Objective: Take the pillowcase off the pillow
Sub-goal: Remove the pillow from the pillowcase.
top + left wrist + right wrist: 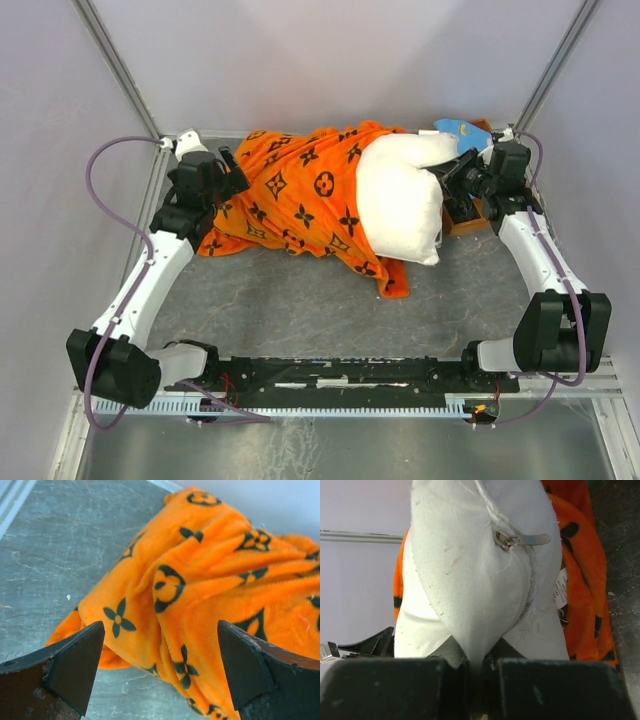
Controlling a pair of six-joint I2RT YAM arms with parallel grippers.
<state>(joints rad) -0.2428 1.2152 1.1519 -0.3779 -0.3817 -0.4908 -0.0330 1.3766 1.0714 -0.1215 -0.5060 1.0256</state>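
The orange pillowcase (300, 195) with black motifs lies bunched at the back of the table. The white pillow (400, 200) sticks out of its right end, about half bare. My right gripper (452, 185) is shut on the pillow's right corner (480, 600); a zipper pull (520, 540) shows near the pinched fabric. My left gripper (232, 172) is open at the pillowcase's left end. Its fingers (75, 665) stand wide apart just short of the folded orange cloth (200, 605), holding nothing.
A light-blue patterned cloth (458, 130) and an orange-brown object (465, 222) lie at the back right by the right wrist. Grey walls and metal frame posts (120, 70) close in the back and sides. The grey tabletop (300, 300) lies in front.
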